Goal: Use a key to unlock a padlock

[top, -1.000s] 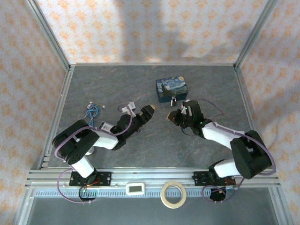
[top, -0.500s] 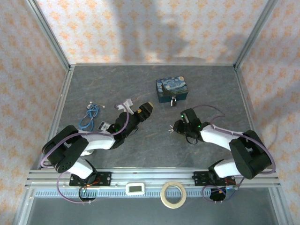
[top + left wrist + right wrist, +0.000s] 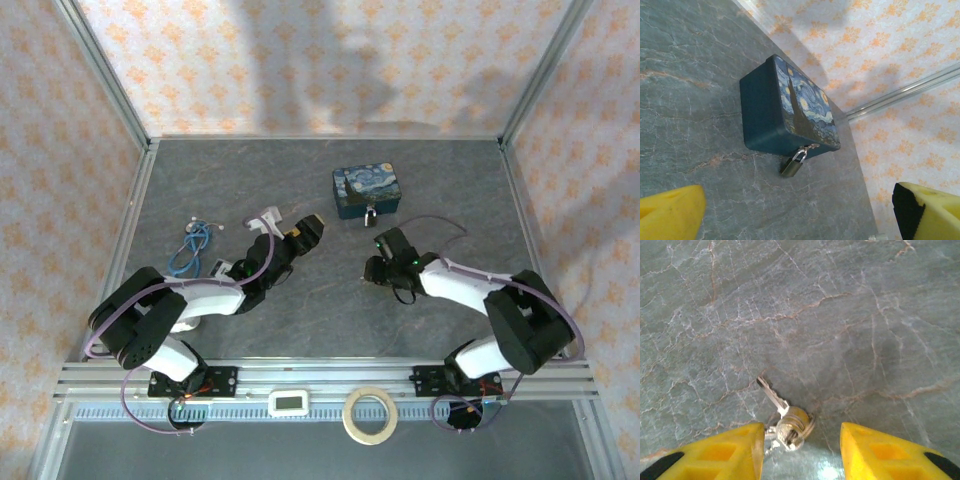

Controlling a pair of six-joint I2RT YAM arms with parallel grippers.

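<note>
The small brass-grey padlock hangs by its shackle from the front clasp of the blue painted tin, its body resting on the table. From above, the padlock sits just in front of the tin. My left gripper is open and faces the padlock from a short way off; from above, the left gripper is left of the tin. The silvery key lies flat on the table with its ring. My right gripper stands open over it, the ring close by one finger.
A blue cable bundle and a white tag lie at the left. A tape roll and a small white device sit on the front rail. Aluminium posts and patterned walls close in the marbled table.
My right gripper has opened and the key now lies on the table between its fingers; the arm drew back from the tin. The left arm shifted slightly left.
</note>
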